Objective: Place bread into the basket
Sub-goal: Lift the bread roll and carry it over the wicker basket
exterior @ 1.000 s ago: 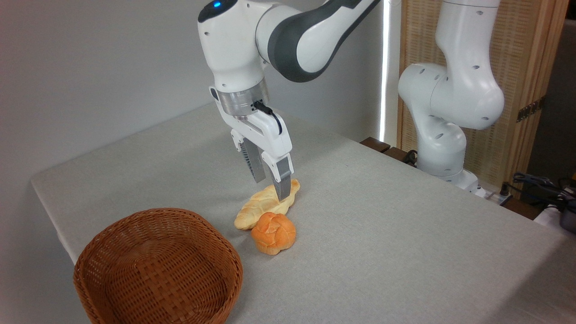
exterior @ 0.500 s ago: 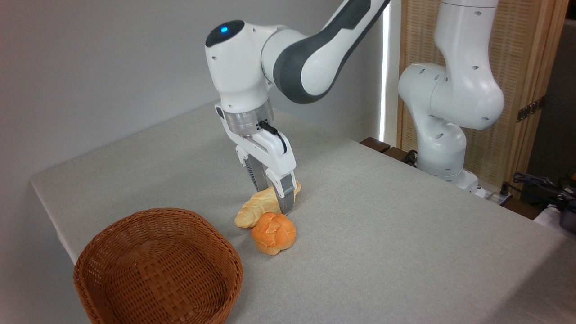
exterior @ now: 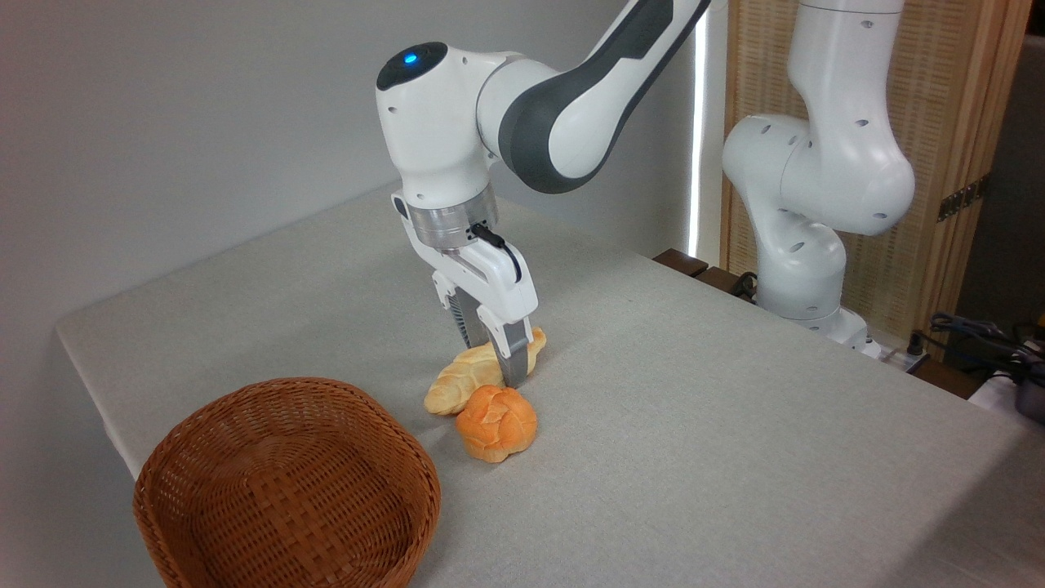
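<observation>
Bread [exterior: 465, 377] on table [exterior: 694, 408], gripper [exterior: 500, 359] down over it.
Wrist vertical; fingers straddle the loaf's middle, still wide apart; grip unclear. Basket [exterior: 286, 482] near, empty.

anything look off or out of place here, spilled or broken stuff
Nothing stands out. The bread lies whole on the table with the gripper down over its middle. The orange bun sits intact right against it, and the basket stands upright and empty at the near edge.
</observation>
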Controlling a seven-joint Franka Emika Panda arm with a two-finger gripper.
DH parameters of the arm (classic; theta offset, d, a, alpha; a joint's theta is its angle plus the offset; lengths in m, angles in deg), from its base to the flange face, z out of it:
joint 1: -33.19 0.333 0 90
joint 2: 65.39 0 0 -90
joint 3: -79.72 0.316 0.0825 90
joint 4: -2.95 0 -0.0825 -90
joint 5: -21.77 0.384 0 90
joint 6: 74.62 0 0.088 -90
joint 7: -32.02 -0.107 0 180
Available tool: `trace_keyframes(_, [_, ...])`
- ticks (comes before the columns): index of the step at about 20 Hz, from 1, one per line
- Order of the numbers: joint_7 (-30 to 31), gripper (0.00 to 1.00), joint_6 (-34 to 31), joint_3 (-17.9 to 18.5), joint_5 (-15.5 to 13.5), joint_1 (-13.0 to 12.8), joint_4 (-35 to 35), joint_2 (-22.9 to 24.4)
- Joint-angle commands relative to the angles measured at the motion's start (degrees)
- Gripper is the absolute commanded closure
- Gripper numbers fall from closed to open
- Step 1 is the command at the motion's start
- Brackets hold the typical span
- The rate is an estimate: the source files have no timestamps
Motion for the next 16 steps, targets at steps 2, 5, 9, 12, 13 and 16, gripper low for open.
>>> trace_keyframes(2, [0.4,0.67,0.9,0.0,0.0,-0.2,-0.4,0.5])
trace_keyframes(5, [0.8,0.67,-0.1,0.2,-0.2,-0.2,1.5,1.0])
trace_keyframes(9, [0.4,0.68,-6.2,0.6,-1.4,-0.2,9.2,0.3])
trace_keyframes(12, [-1.0,0.68,-11.9,1.0,-1.5,-0.2,12.8,0.0])
trace_keyframes(13, [-2.7,0.68,-14.0,1.7,-1.5,-0.2,13.9,0.0])
trace_keyframes(16, [-3.8,0.68,-14.9,3.9,-2.9,-0.2,17.8,-0.6])
